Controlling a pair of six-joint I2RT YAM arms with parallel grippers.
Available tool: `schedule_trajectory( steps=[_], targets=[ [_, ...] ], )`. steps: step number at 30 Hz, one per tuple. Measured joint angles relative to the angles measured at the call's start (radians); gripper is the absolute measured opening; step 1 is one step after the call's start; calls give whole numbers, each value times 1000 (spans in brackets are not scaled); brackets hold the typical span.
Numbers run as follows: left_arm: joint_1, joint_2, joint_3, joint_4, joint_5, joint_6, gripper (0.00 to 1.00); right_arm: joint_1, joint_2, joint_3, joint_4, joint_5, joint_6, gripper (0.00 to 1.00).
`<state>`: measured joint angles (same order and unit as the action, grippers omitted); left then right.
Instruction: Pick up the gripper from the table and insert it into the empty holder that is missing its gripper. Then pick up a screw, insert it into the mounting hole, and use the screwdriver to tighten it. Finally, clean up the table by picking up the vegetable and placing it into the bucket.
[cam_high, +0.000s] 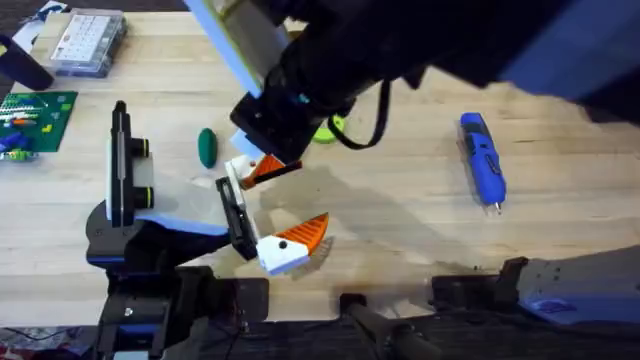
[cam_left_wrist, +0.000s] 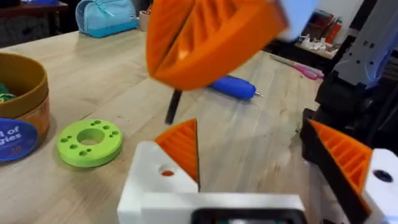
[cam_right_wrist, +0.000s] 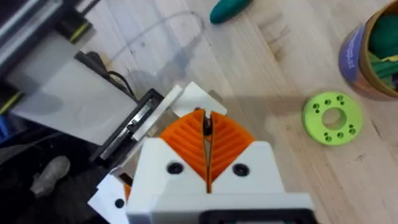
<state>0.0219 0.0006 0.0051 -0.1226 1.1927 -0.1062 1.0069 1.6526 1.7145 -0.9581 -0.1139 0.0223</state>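
Right arm (cam_high: 400, 50) reaches across the middle, low over the holder (cam_high: 238, 222). Left gripper (cam_left_wrist: 252, 134) stands spread wide; the holder looks to be its own front plate. The gripper (cam_left_wrist: 155, 186) sits in the free seat, opposite the dotted finger (cam_high: 292, 246), its mounting hole bare. Right gripper (cam_right_wrist: 207, 134) is pressed together on a thin dark screw (cam_left_wrist: 173, 107), hanging just above that seat.

Step judged: screw insertion. Next move calls for lining the screw tip over the hole, then fetching the screwdriver (cam_high: 482, 160), which lies well apart.
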Motion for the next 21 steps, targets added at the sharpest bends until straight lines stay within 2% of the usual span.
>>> schedule_trajectory(
  steps=[21],
  targets=[
    [0,0,0,0,0,0,987,13,44,0,3,-8,-1,6]
  ],
)
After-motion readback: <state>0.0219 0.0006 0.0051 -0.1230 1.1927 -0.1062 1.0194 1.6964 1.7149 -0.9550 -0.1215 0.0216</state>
